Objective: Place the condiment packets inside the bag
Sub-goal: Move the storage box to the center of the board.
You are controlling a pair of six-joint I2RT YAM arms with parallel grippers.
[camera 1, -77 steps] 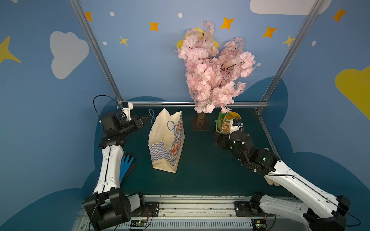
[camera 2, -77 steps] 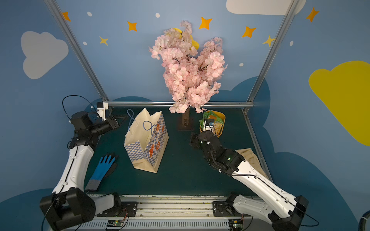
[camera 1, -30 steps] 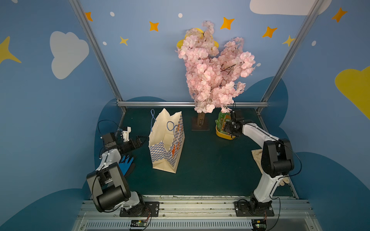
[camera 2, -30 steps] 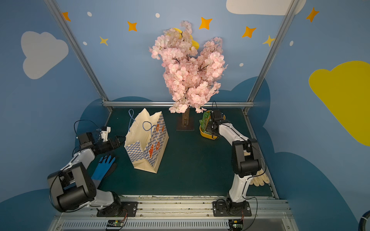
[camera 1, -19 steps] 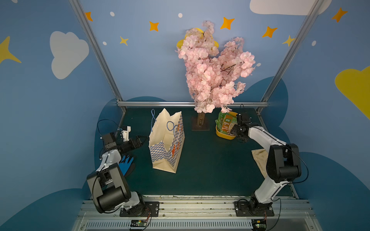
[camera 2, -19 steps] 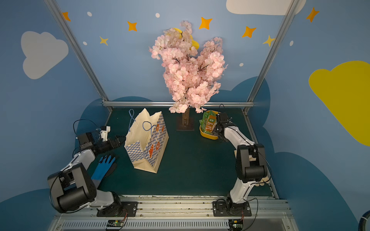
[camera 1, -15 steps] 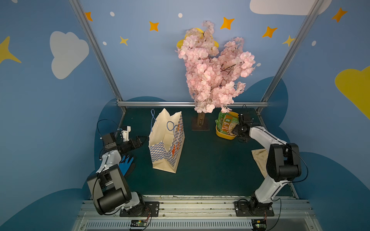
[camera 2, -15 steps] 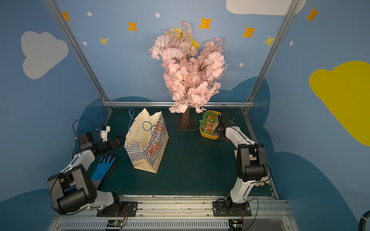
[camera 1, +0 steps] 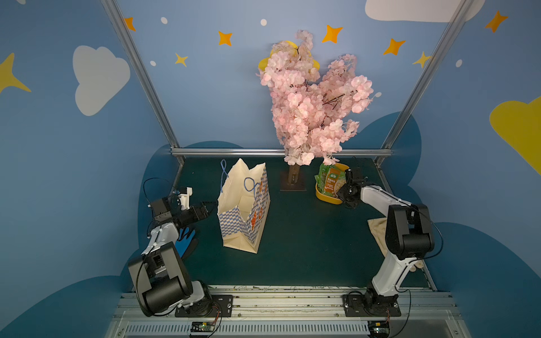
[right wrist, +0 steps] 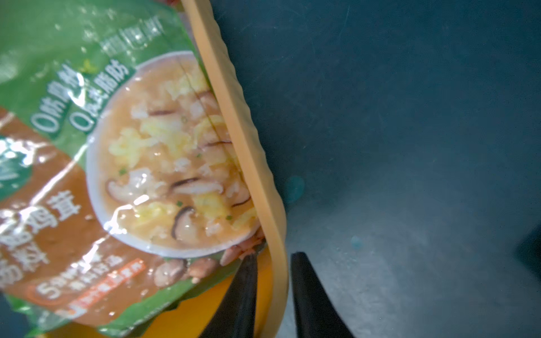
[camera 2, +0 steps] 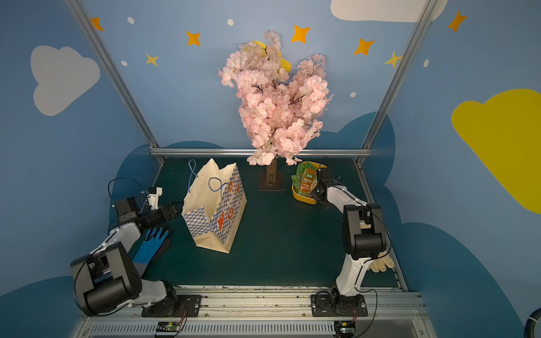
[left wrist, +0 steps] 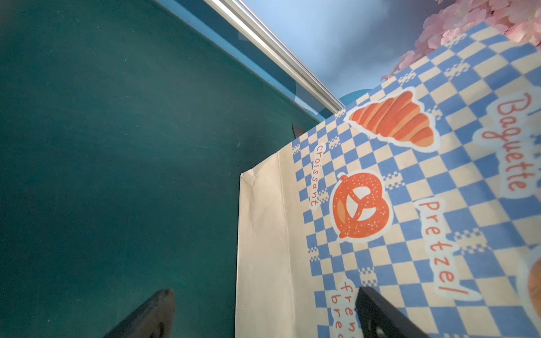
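Several condiment packets (camera 1: pixel 330 181) stand bunched in the yellow tub (camera 1: pixel 326 199) at the far right of the worktop (camera 1: pixel 307 240), just right of the blossom tree (camera 1: pixel 310 111). The right hand (right wrist: pixel 273 259) straddles the tub's wall, one finger inside by the front packet and one outside, jaws narrow; whether they actually pinch the wall I cannot tell. The bag (camera 1: pixel 244 216) stands upright, mouth open, left of centre, well apart from the tub. The left hand (camera 1: pixel 208 207) sits just beside its left face, jaws spread wide, holding nothing.
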